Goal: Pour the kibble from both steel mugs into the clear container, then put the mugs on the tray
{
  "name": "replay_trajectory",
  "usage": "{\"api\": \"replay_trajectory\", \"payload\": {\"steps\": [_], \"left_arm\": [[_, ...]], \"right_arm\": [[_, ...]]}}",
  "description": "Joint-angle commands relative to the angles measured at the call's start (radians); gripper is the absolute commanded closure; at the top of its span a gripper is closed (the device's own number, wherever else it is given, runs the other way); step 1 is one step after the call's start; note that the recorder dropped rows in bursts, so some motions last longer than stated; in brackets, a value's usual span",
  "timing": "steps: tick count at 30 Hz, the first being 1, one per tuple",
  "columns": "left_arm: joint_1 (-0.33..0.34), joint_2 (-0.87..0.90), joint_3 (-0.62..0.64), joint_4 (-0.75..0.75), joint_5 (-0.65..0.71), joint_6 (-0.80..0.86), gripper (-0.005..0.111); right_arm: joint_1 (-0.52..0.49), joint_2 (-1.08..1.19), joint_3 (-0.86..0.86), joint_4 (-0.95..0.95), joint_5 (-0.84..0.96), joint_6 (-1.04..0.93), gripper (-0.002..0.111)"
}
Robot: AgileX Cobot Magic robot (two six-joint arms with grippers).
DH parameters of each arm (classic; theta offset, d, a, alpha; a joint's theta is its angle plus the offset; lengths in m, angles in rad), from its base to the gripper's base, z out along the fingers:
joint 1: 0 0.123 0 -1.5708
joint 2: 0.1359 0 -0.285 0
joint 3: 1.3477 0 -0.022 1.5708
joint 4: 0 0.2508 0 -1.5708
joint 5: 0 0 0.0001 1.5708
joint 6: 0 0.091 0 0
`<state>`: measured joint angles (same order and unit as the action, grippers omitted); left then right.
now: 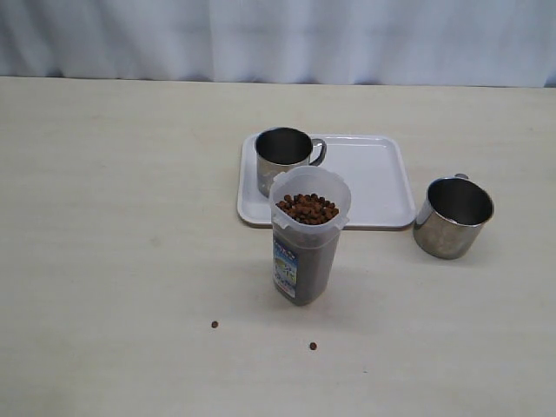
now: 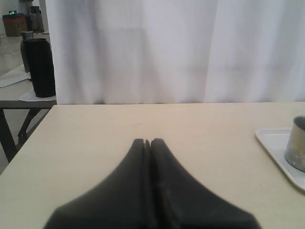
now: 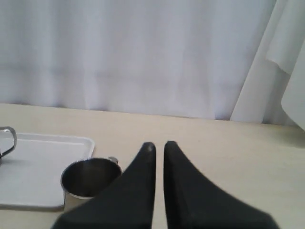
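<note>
We see the container (image 1: 306, 252) standing upright on the counter (image 1: 113, 217), just in front of the tray's (image 1: 373, 187) near edge. It is filled almost to the rim with kibble (image 1: 307, 208). Two stray pellets (image 1: 215, 324) lie on the counter nearer the camera, well apart from each other.

One mug (image 1: 280, 156) stands upright at the tray's left end, its handle pointing right along the tray. The other mug (image 1: 452, 217) sits on the counter just beside the tray's right edge, off it, with its handle on the far side.

Our left hand (image 2: 147, 141) has its fingers pressed together and holds nothing. It hangs over bare counter to the left of the tray. Our right hand (image 3: 156, 145) is also closed and holds nothing, with only a thin slit between its fingers. It hangs near the other mug.
</note>
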<state>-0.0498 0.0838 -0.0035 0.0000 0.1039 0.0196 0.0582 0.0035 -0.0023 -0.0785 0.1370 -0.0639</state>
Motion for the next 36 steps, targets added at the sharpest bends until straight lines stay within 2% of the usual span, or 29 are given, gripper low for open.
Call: {"api": "replay_trajectory", "payload": {"steps": [1,3,7,11,14,17,19,21,29,36], "left_arm": [[-0.007,-0.005,0.004,0.000,-0.010,0.001,0.107],[-0.007,-0.005,0.004,0.000,-0.010,0.001,0.107],[-0.007,-0.005,0.004,0.000,-0.010,0.001,0.107],[-0.007,-0.005,0.004,0.000,-0.010,0.001,0.107],[-0.007,-0.005,0.004,0.000,-0.008,0.001,0.107],[-0.007,-0.005,0.004,0.000,-0.004,0.001,0.107],[-0.007,-0.005,0.004,0.000,-0.006,0.001,0.107],[-0.007,-0.005,0.004,0.000,-0.006,0.001,0.107],[-0.007,-0.005,0.004,0.000,-0.006,0.001,0.107],[-0.007,-0.005,0.004,0.000,-0.006,0.001,0.107]], "right_arm": [[-0.001,-0.004,0.002,0.092,-0.347,0.069,0.104],[0.010,-0.004,0.002,0.102,-0.403,0.208,0.104],[0.077,0.098,0.002,-0.147,-0.324,0.358,0.104],[0.153,0.392,0.002,-0.234,-0.467,0.339,0.104],[0.164,0.653,0.002,-0.164,-0.555,0.190,0.098],[0.165,0.903,0.002,0.021,-0.714,0.044,0.073],[0.165,1.067,0.002,0.090,-0.841,0.039,0.038],[0.165,1.211,-0.011,0.100,-0.887,0.039,0.000],[0.165,1.625,-0.217,0.078,-0.896,-0.009,0.002],[0.165,1.812,-0.363,0.086,-0.928,-0.003,0.001]]}}
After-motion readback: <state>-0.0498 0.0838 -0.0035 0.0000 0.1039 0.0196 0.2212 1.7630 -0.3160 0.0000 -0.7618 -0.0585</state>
